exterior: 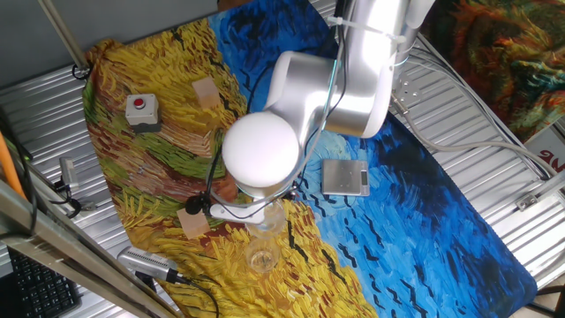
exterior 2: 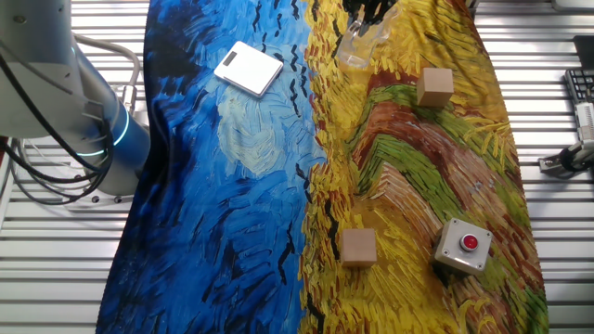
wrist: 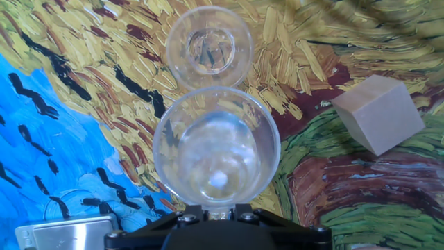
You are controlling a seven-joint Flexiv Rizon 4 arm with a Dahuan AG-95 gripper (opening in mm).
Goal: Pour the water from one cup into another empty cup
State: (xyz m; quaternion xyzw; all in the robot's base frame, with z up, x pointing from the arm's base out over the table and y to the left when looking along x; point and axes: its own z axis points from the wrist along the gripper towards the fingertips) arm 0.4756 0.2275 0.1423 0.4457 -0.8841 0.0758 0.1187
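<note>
In the hand view I look down into the one cup point(wrist: 216, 149), a wide clear tumbler, with glints of the water point(wrist: 219, 178) at its bottom. My gripper point(wrist: 216, 208) is shut on its near wall, black fingers either side. Just beyond it, almost rim to rim, stands the another empty cup point(wrist: 208, 47), which is smaller. In one fixed view the tumbler point(exterior: 270, 217) hangs under the white arm joint, and the small cup point(exterior: 263, 258) stands on the yellow cloth in front of it. In the other fixed view clear glass point(exterior 2: 356, 46) shows at the top edge.
A painted cloth covers the table point(exterior: 441, 230). A wooden block point(wrist: 378, 113) lies left of the cups, another point(exterior: 206, 92) farther back. A silver scale point(exterior: 344, 177) lies on the blue part. A red-button box point(exterior: 141, 110) stands at the far left. Cables run along the table edges.
</note>
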